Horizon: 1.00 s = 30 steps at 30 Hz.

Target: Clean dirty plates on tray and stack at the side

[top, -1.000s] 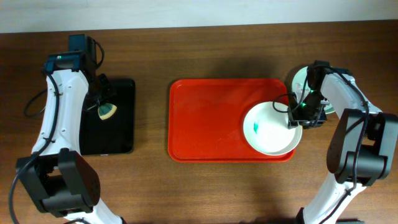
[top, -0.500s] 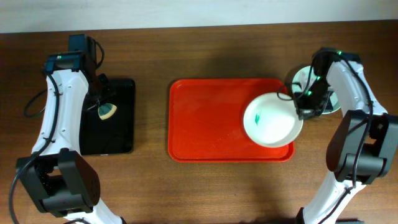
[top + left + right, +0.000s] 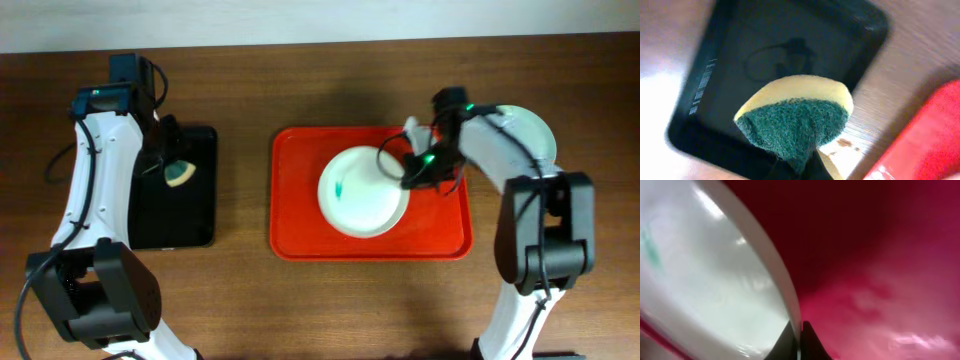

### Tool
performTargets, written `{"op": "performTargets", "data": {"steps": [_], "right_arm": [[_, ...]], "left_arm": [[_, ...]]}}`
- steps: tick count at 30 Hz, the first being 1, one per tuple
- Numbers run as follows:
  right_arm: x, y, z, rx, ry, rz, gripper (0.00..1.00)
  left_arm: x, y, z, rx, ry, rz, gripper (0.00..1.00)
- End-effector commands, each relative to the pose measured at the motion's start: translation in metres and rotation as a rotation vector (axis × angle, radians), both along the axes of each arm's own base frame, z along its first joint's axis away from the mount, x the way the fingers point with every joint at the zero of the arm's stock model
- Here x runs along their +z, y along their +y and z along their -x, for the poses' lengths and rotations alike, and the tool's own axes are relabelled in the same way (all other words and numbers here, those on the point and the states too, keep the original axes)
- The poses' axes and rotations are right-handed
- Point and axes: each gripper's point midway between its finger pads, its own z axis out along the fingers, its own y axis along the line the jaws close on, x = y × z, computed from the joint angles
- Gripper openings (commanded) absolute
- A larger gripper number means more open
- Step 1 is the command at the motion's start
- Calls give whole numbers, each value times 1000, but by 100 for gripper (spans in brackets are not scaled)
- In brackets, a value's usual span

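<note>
The left gripper [image 3: 170,168] is clamped on a yellow-and-green sponge [image 3: 795,120] above the black tray [image 3: 190,222]. Around the middle of the red tray [image 3: 300,228] is the white plate [image 3: 365,202] with 1 green smear [image 3: 340,188]. The right gripper [image 3: 410,172] pinches its right rim. A pale green plate [image 3: 530,128] lies off the tray's far right corner.

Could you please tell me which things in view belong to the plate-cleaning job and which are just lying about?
Part of the job: white plate with a green smear, gripped at its rim by the right gripper; red tray beneath it; sponge in the left gripper; pale plate set aside right of the tray.
Just lying about: black tray under the sponge.
</note>
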Motion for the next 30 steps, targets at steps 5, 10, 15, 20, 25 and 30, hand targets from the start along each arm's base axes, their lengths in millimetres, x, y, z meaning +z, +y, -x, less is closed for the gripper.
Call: {"op": "performTargets", "data": {"steps": [5,10,15,20,25,30], "right_arm": [[-18,21,-5,-160,12,-23,7],[-18,21,-6,-163,9,-24,23],[-18,25,-8,-152,-6,-27,17],[-17,26,-13,-219,3,-33,4],[-17,26,-13,-226,3,-36,4],[-17,27,-14,-226,-1,-37,4]], "left_arm": [[-16,-60,4,-209,3,118,0],[-25,-113,8,-333,-3,168,0],[-21,-172,9,-438,-49,208,0],[-29,-216,11,-473,-91,230,0],[-48,-248,13,-520,-117,245,0],[-72,-275,10,-497,-117,274,0]]}}
